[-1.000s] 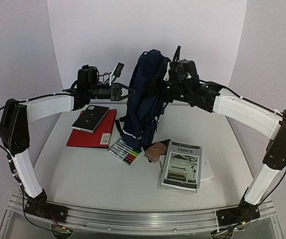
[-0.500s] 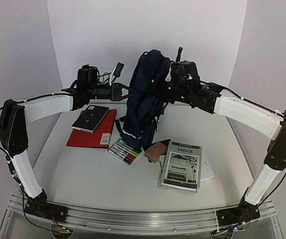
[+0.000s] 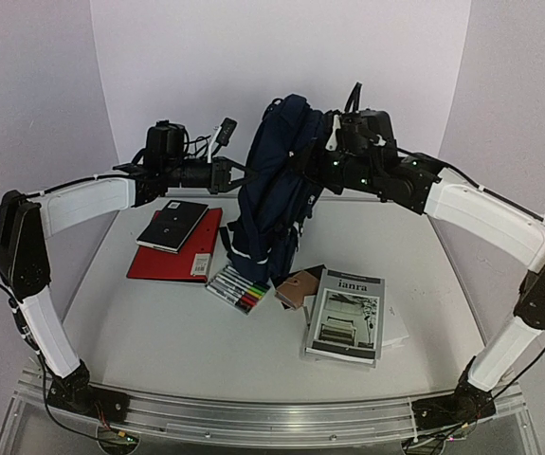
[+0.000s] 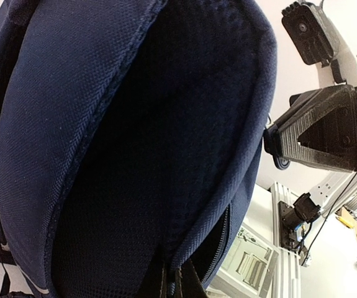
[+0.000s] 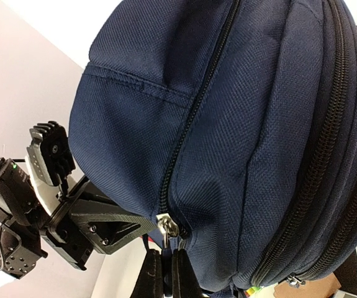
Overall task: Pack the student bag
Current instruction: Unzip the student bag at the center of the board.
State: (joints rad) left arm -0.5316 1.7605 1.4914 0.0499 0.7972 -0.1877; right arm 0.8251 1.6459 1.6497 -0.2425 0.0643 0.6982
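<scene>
Soft, probably floppy student bag (image 3: 270, 199) stands between the claws — left claw (image 4: 176, 282) pinches its seam edge, right claw (image 5: 164, 264) clamps the zipper pull (image 5: 165, 226) just above its tips, the sensible hold

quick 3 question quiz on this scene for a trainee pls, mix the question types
1. True or false: the student bag lies flat on its side.
2. Pick one. The right gripper is: A, open and clear of the bag; B, shut on the bag's zipper pull; C, out of sight in every view.
3. What does the black notebook lie on?

Key
1. False: it stands upright.
2. B
3. The red folder.
</scene>
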